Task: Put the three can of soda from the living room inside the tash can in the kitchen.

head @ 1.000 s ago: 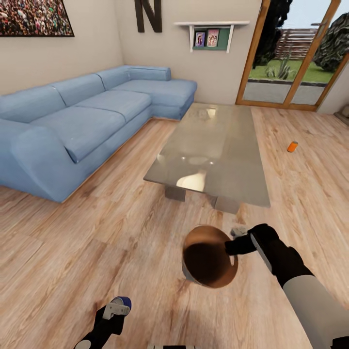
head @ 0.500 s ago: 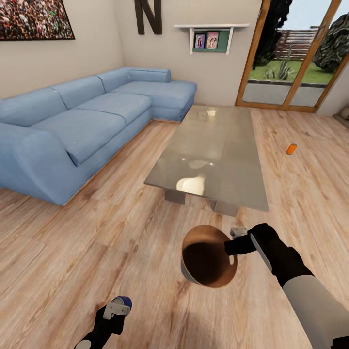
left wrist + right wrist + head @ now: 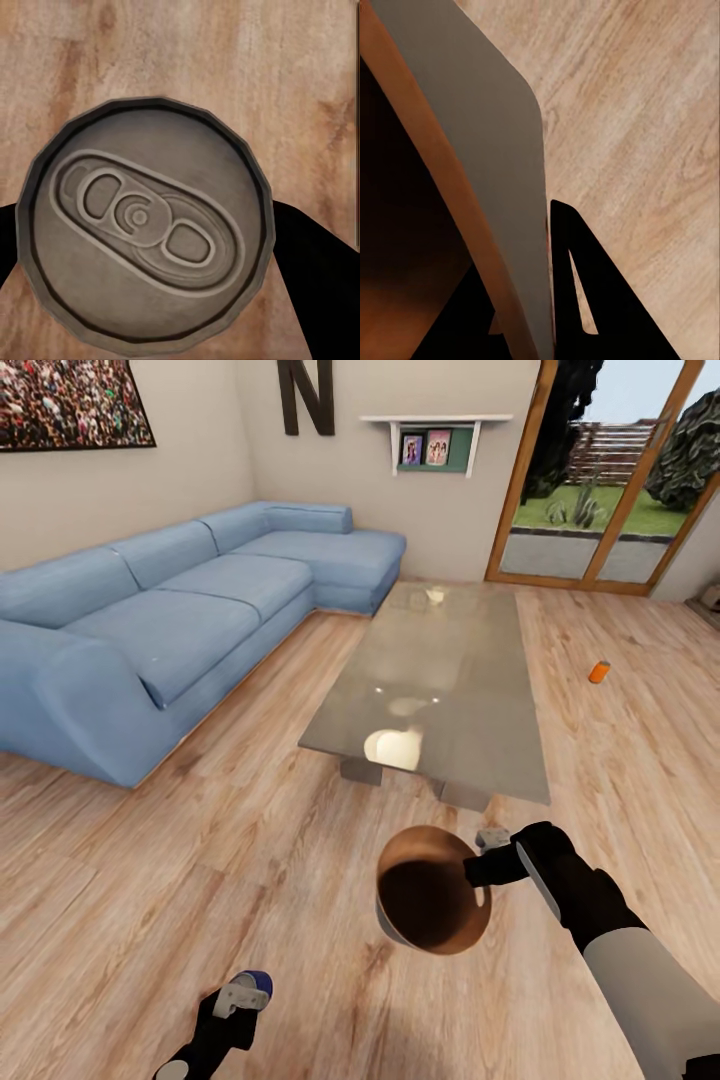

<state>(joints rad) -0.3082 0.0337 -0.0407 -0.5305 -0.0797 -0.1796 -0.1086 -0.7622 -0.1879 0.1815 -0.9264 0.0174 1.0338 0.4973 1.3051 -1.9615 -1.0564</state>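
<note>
My right gripper is shut on the rim of the tash can, a dark grey bucket with a coppery brown inside, held above the wood floor. In the right wrist view its grey wall runs between the black fingers. In the left wrist view my left gripper is shut on a can of soda, its grey metal top facing the camera. In the head view that gripper hangs low at the bottom left. Another orange can of soda lies on the floor right of the low table.
The long grey low table stands straight ahead, with the light blue corner sofa to its left. Wood-framed glass doors are at the back right. Open wood floor lies around both arms.
The whole head view has shifted slightly, so the camera moved. Both arms keep their pose, with the bucket and the can still held.
</note>
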